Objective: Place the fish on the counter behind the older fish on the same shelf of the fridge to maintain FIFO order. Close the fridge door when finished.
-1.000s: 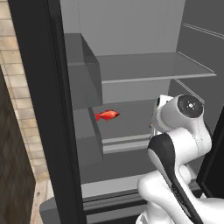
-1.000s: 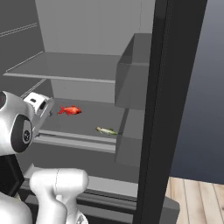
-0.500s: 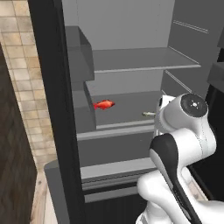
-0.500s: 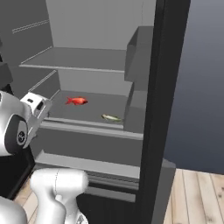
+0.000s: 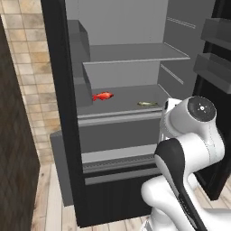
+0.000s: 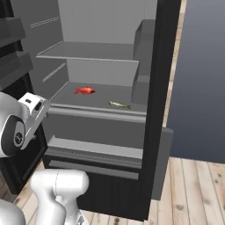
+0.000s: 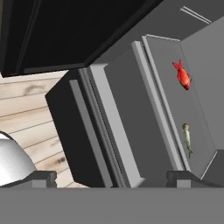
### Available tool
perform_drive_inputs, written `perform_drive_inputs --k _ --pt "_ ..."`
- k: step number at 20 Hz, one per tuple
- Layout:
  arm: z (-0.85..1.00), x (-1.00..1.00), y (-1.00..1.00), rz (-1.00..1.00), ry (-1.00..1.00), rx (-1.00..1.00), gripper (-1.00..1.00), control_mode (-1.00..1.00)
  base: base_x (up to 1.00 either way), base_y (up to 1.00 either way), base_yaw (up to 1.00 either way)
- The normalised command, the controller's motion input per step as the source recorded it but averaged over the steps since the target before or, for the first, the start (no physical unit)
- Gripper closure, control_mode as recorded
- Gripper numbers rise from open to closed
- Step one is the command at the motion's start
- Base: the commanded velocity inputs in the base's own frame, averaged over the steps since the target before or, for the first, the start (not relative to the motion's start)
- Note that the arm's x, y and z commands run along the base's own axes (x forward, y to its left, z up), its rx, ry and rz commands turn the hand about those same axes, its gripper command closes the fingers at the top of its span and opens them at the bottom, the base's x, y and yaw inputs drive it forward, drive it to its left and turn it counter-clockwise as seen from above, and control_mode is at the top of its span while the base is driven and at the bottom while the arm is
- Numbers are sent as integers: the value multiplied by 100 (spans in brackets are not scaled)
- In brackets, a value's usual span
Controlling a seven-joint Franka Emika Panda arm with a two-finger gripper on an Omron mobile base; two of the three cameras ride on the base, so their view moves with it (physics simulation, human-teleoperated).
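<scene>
The fridge (image 5: 131, 27) stands open over a pale wooden floor (image 6: 193, 189), a tiled wall (image 5: 25, 58) to one side. On its wide grey shelf (image 5: 122, 115) the red fish (image 5: 103, 96) lies further back, the slim grey fish (image 5: 147, 103) nearer the front lip – well apart. The robot arm hides the shelf's near corner. The gripper (image 7: 111, 177) is spread wide, empty, touching nothing.

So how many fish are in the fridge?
2. The red fish lies toward the back of the wide grey shelf. The pale greenish fish lies on that same shelf, nearer its front lip. More could be hidden behind the door or the inner walls.
</scene>
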Motion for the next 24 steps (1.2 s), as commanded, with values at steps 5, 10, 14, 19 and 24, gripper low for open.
perform_drive_inputs --k 5,10,14,19,24 --pt "0 0 0 0 0 0 -100 100 -17 0 -1" --pt "0 0 0 0 0 0 -100 100 0 0 0" --pt "0 0 0 0 0 0 -100 100 0 0 0" --pt "-1 0 0 0 0 0 -100 -100 0 0 0" --pt "-1 0 -1 -2 -4 0 -100 -100 0 0 0"
